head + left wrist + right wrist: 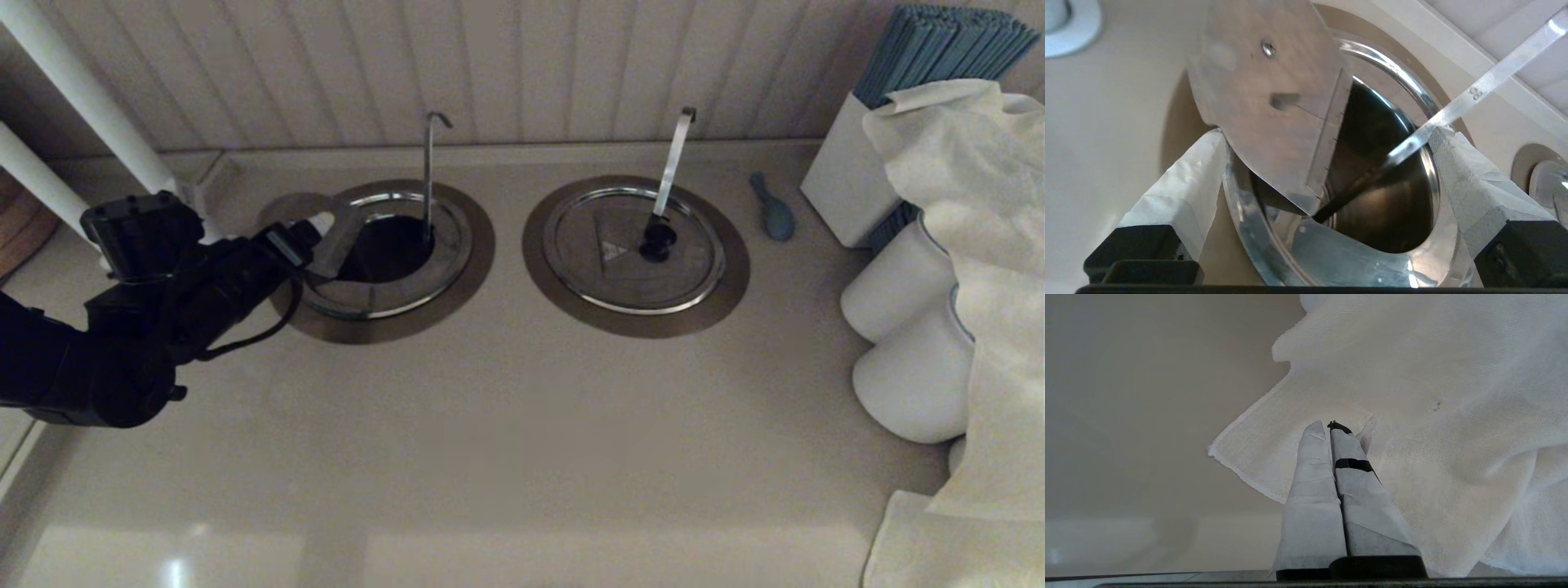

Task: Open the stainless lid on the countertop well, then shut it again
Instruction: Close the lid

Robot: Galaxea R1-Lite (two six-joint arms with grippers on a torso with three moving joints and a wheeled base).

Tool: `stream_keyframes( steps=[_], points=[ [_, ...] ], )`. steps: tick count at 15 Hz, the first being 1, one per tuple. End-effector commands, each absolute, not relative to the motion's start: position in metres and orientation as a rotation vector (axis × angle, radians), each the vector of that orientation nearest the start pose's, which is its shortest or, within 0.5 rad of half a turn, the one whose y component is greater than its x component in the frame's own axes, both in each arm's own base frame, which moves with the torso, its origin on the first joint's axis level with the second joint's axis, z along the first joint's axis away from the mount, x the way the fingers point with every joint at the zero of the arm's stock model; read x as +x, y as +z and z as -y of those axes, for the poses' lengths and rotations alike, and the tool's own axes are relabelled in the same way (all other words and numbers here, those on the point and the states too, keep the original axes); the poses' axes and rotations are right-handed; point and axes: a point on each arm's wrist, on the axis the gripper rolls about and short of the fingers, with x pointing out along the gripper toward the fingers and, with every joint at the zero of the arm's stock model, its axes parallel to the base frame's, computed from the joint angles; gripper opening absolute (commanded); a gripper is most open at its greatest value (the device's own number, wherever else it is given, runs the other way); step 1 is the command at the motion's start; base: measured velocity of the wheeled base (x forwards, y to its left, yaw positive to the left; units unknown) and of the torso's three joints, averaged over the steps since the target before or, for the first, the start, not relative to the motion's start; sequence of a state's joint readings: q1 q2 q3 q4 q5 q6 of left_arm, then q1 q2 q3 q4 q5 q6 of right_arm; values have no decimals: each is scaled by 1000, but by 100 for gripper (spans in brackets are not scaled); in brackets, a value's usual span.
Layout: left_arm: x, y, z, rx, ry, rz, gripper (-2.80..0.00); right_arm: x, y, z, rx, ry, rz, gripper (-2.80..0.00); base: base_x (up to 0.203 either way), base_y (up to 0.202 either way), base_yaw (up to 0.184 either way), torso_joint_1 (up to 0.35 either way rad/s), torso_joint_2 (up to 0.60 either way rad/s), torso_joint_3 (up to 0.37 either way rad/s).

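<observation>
The countertop well on the left lies open, a dark hole inside its steel ring and bronze-grey flange. Its thin grey hooked ladle handle stands up out of it. The stainless lid is tipped up on edge at the well's left side; its plain underside faces my left wrist camera. My left gripper is open at that left edge, its taped fingers spread wide on either side of the lid and the well. My right gripper is shut on nothing above a white cloth.
The twin lid with black knob and wider white handle covers the right well. A blue spoon, a white box of blue sticks, white jars and draped cloth crowd the right; white pipes stand far left.
</observation>
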State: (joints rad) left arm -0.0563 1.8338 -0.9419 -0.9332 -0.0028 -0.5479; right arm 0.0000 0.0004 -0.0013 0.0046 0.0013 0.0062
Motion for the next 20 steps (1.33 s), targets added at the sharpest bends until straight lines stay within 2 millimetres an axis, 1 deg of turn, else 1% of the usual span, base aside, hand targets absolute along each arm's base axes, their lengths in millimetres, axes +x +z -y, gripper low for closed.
stream_keyframes(
  steps=[1, 4, 9, 13, 19, 20],
  points=[
    [347, 209, 23, -554, -81, 35, 0, -23, 75, 0, 6, 2, -3, -280, 0, 0, 0, 0, 0, 0],
    [346, 210, 29, -555, -79, 39, 0, -23, 75, 0, 5, 2, -4, -280, 0, 0, 0, 0, 0, 0],
    [340, 219, 35, -559, -100, 60, 0, -23, 75, 0, 6, 2, -3, -280, 0, 0, 0, 0, 0, 0],
    [330, 228, 42, -561, -131, 79, 0, -23, 75, 0, 6, 2, -3, -280, 0, 0, 0, 0, 0, 0],
    [317, 229, 65, -561, -207, 54, 0, -23, 75, 0, 6, 3, -5, -280, 0, 0, 0, 0, 0, 0],
    [312, 230, 70, -559, -227, 48, 0, -23, 75, 0, 6, 2, -4, -280, 0, 0, 0, 0, 0, 0]
  ],
)
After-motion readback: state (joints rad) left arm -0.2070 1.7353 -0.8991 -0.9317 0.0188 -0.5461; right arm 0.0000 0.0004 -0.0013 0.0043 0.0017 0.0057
